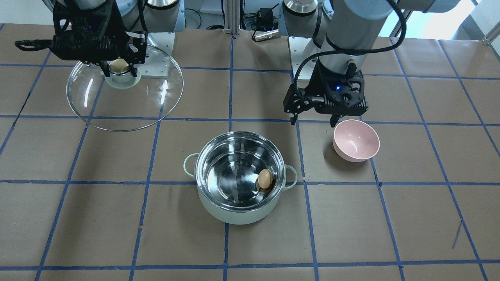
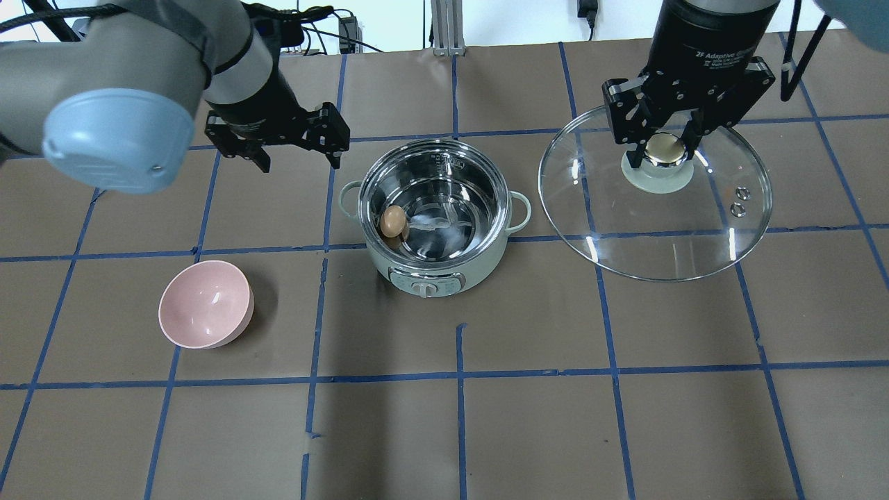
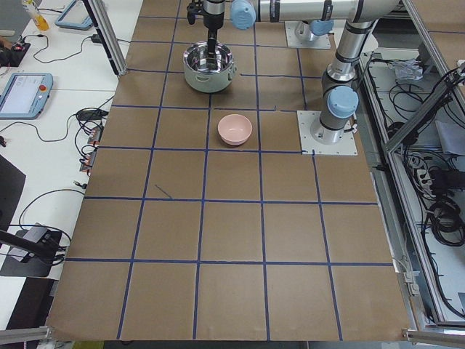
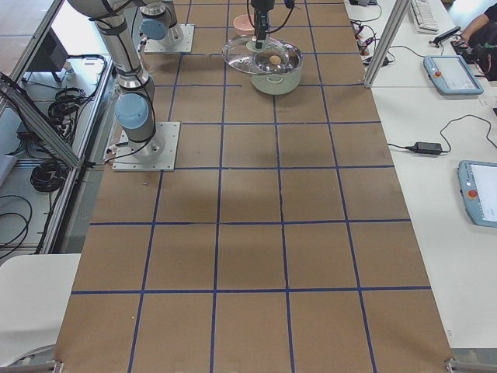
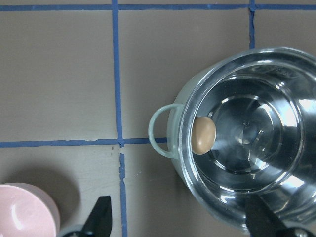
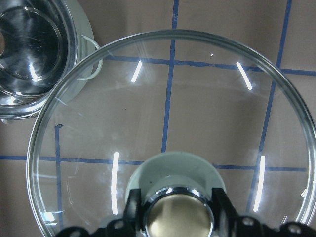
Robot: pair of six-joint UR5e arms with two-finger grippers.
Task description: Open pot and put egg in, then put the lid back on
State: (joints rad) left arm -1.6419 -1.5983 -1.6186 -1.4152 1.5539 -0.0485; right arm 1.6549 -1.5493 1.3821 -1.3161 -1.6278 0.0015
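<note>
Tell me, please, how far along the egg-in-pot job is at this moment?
Done: the pot stands open and the egg lies inside, against its wall. In hand: the right gripper is shut on the lid at its knob, holding it off to the pot's side. The left gripper is open and empty. Left: setting the lid back on the pot.
</note>
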